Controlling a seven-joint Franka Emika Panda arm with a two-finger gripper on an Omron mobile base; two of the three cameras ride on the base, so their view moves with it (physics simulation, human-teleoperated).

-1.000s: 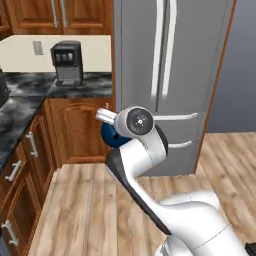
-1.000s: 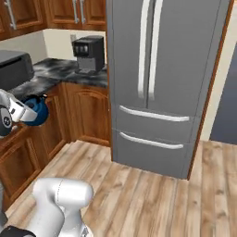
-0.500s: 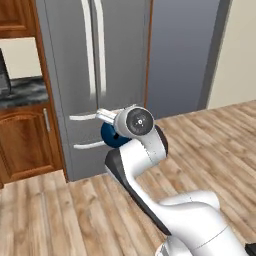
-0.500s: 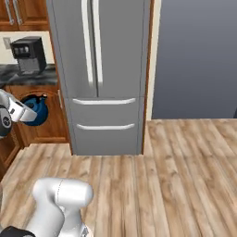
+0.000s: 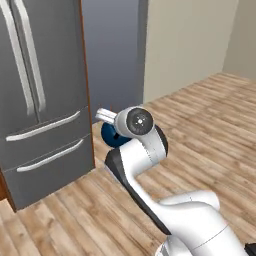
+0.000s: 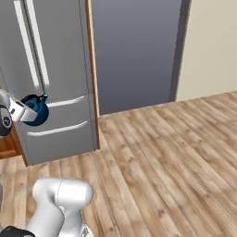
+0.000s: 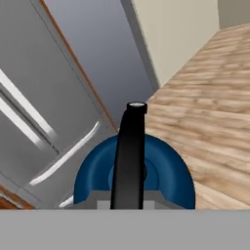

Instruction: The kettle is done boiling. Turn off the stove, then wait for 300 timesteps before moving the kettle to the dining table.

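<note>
kettle: small round dark-blue kettle [image 6: 35, 110] with a thin black handle, carried in the air in front of the fridge's lower drawers, clear of the floor; in the left base view its blue body [image 5: 114, 137] peeks out behind the arm's round wrist joint
kettle in hand view: blue dome [image 7: 161, 173] at the bottom centre, the black handle running from 6 o'clock up to 12 o'clock across it
pincer: closed on the kettle's handle; the pincer [image 6: 19, 111] sits at 9 o'clock of the kettle in the right base view, a white block touching the blue body; the fingertips themselves are hidden by the handle and body
arm: white arm [image 5: 150, 165] rising from the lower right of the left base view, bending toward the fridge
fridge: tall grey fridge [image 5: 45, 85] with two long upright door handles and two drawers with curved handles, at 9 o'clock of the kettle in the left base view, directly behind it in the right base view
wood panel: thin brown strip [image 6: 91, 69] along the fridge's right edge
grey wall panel: flat dark grey surface [image 6: 134, 51] beside the fridge, at 2 o'clock of the kettle in the right base view
cream wall: pale wall [image 5: 190, 40] beyond the grey panel
floor: light wood planks [image 6: 157, 157], bare below and at 4 o'clock of the kettle
</note>
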